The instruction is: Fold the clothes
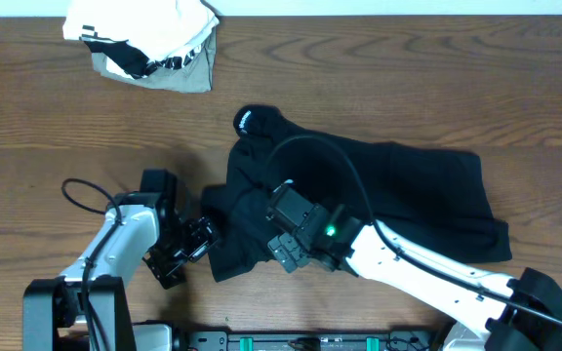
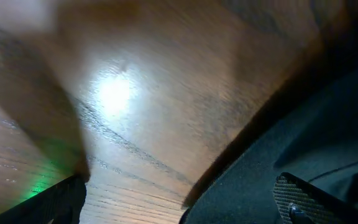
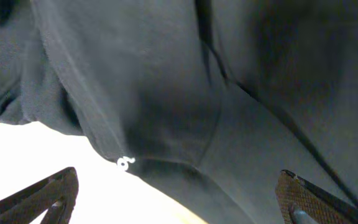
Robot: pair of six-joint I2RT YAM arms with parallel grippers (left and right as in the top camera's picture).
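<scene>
The clothes (image 1: 398,195), one black garment, lie crumpled across the middle of the wooden table, with the white neck tag (image 1: 245,120) at the top left. My left gripper (image 1: 199,241) sits low at the garment's lower-left edge. It is open, and in the left wrist view the black cloth (image 2: 303,137) lies by the right finger (image 2: 309,199), with bare wood between the jaws. My right gripper (image 1: 279,232) hovers over the garment's left part, open. Its wrist view shows black fabric (image 3: 185,81) with a small white logo (image 3: 124,163) near the hem, between the wide-apart fingers (image 3: 316,199).
A white-and-grey bundle with black-and-white striped trim (image 1: 144,44) lies at the table's far left corner. Bare wood (image 1: 57,127) stretches to the left of the garment, and both arms reach in from the near edge.
</scene>
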